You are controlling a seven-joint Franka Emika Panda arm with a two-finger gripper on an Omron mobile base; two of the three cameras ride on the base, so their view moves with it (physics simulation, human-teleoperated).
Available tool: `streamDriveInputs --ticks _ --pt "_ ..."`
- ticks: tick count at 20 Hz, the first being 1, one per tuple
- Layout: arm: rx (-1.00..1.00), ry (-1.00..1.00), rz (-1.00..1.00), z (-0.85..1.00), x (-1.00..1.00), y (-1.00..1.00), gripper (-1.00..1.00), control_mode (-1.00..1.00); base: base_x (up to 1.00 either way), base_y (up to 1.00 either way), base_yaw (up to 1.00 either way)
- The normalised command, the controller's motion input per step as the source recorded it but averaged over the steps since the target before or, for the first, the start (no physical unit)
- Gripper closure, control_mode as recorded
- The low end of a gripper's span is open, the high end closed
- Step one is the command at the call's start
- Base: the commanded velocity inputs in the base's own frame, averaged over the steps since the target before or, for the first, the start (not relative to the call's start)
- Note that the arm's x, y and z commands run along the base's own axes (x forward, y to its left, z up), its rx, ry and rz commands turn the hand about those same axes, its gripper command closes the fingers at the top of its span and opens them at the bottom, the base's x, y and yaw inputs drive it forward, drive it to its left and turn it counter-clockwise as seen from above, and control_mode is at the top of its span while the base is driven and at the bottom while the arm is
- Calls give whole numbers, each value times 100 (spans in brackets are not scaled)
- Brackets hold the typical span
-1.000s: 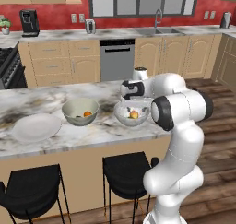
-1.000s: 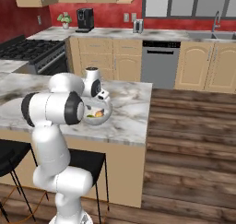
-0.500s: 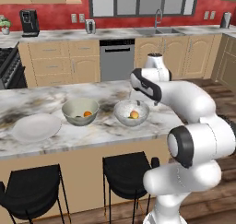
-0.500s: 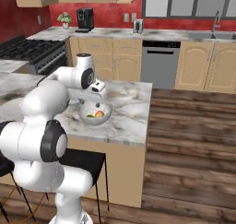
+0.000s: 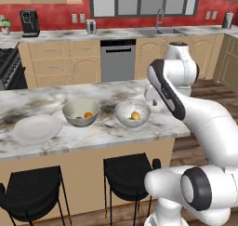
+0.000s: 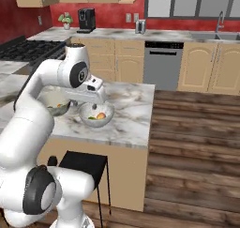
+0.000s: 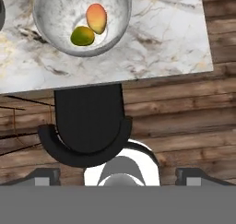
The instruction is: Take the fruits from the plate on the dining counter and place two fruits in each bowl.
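The white plate [image 5: 36, 128] lies on the dining counter [image 5: 111, 133] at the left with nothing on it. Beside it, the grey-green bowl [image 5: 81, 112] holds an orange fruit [image 5: 88, 114]. The speckled bowl [image 7: 83, 15] holds a peach orange-red fruit [image 7: 96, 17] and a yellow-green one [image 7: 82, 36]. My gripper [image 6: 90, 100] hangs open and empty past the counter's near edge. In the hand view its fingertips [image 7: 46, 174] stand wide apart.
Two black stools [image 5: 130, 167] stand under the counter's front edge, one right below the hand [image 7: 87, 126]. The counter ends just right of the speckled bowl, with wooden floor [image 6: 187, 142] beyond. Cabinets, a dishwasher and a sink line the red back wall.
The hand has lifted up and back from the speckled bowl, and the arm has folded back, its elbow sinking lower. The fruits stay in the bowls.
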Motion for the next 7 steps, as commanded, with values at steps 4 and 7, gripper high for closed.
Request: streamDriveInputs --ticks 4,7 --pt "0 -2 6 0 -100 -33 -100 -100 0 0 0" --pt "1 -3 1 0 -100 -22 -100 -100 0 0 0"
